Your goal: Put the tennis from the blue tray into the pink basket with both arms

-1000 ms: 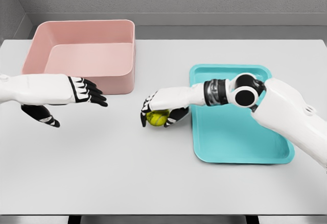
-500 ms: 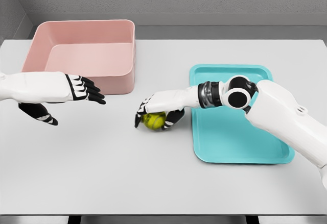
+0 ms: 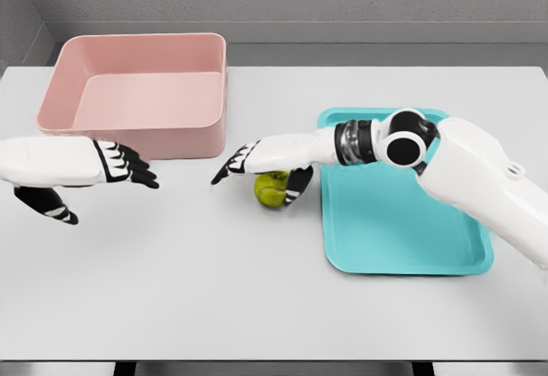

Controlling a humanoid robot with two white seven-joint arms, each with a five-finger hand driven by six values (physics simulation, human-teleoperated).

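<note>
Progress: tennis ball (image 3: 271, 189) is out of the blue tray (image 3: 402, 239) and sits on the white table (image 3: 257, 290), just left of the tray's left rim. Transfer to the pink basket (image 3: 141, 93) not yet done.

Right hand (image 3: 261, 164) lies over the ball, fingers extended and flat, thumb at the ball's right side; no closed grasp apparent. Left hand (image 3: 120, 164), open and holding nothing, is well left of the ball, in front of the basket.

Containers: tray bare; basket holds nothing visible.
</note>
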